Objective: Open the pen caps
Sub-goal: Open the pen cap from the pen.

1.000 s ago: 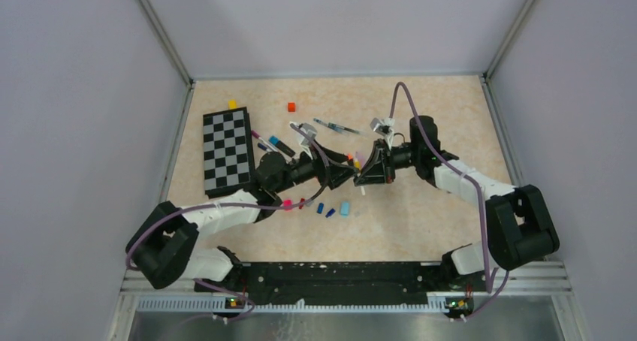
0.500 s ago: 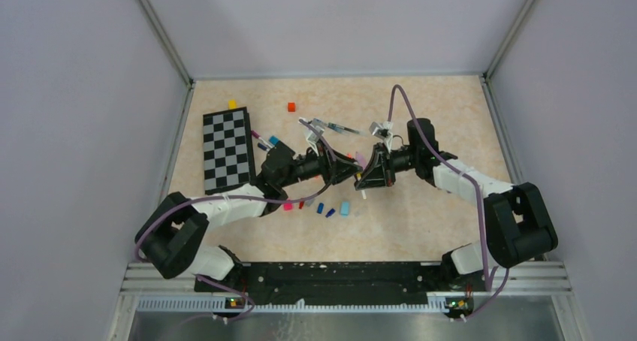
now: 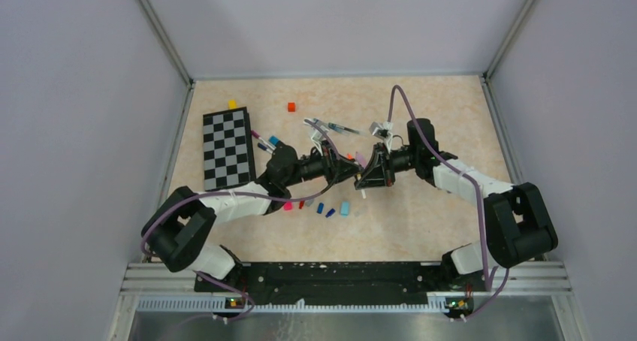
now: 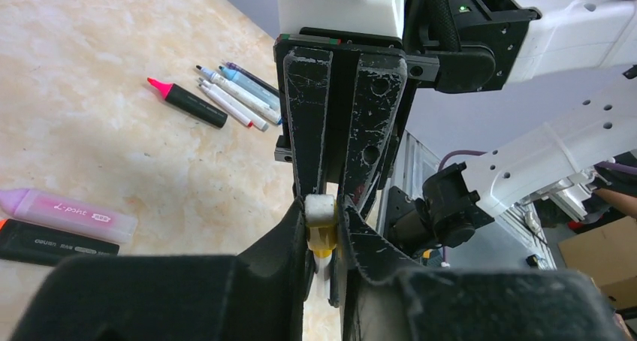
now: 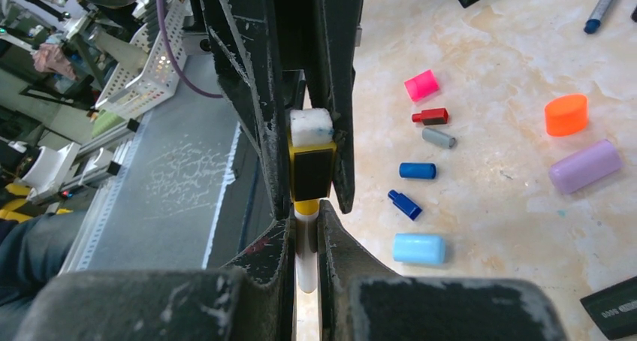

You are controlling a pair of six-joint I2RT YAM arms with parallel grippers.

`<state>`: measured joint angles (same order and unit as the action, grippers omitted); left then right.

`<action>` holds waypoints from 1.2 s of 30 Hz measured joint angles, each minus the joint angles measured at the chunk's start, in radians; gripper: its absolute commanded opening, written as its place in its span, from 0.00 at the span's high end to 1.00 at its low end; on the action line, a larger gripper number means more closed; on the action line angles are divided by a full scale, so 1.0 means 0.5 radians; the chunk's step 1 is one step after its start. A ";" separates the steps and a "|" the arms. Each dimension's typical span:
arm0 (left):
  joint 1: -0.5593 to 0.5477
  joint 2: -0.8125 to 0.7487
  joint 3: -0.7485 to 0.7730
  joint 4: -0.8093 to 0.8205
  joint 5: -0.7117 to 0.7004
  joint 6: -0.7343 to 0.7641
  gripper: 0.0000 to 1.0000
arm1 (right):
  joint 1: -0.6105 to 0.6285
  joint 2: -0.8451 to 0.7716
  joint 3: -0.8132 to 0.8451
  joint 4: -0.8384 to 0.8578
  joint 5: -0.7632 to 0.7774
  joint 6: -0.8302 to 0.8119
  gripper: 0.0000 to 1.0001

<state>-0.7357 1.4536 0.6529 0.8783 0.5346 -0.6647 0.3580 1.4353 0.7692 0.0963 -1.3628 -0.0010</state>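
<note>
Checkerboard [image 3: 227, 149] is far left, not involved. Loose caps [image 3: 345, 207] lie on the table [image 3: 421, 228] near side of the arms: pink, red, grey, two blue, light blue. So several are already off.

Left gripper [image 4: 323, 221] is mid-table, nose to nose with the right one. Its fingers press both sides of the yellow cap [image 5: 312, 168], so I read it as clamped on it. The cap has a black panel and a white end plug, and it's seated on the pen [image 5: 306, 262]. No gap shows at the collar.

Right gripper [image 5: 306, 228] is closed tight on the pen's white barrel just behind the cap. The pen is held in the air between the two grippers.

Step in hand, I'd say: pull-off of this cap. Both grips are set, separation not started.

Next move:
- Pull straight along the pen axis, arms going opposite ways.
- Keep the right clamp firm. The barrel is thin and smooth, so it's likely to slip.
- Avoid side load, or the cap may cock and jam.
- Then drop the cap with the loose caps.
</note>
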 measured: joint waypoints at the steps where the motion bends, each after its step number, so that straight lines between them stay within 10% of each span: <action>1: -0.001 0.010 0.003 0.005 0.001 -0.005 0.92 | 0.000 0.000 0.000 -0.002 0.001 -0.002 1.00; 16: 0.146 -0.198 0.101 -0.346 -0.109 -0.002 1.00 | 0.072 0.065 0.175 0.083 0.121 -0.031 1.00; 25: 0.599 -0.526 0.327 -0.121 -0.716 -0.035 1.00 | 0.187 0.242 0.193 -0.280 0.159 -0.164 1.00; 36: 0.589 -0.728 -0.047 -0.558 -0.683 -0.039 1.00 | -0.022 0.240 0.208 -0.430 1.154 -0.253 1.00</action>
<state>-0.4412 1.0897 0.6296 0.5995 0.1932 -0.6842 0.3470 1.5551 0.8730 -0.1188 -0.7856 -0.1272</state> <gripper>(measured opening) 0.073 0.046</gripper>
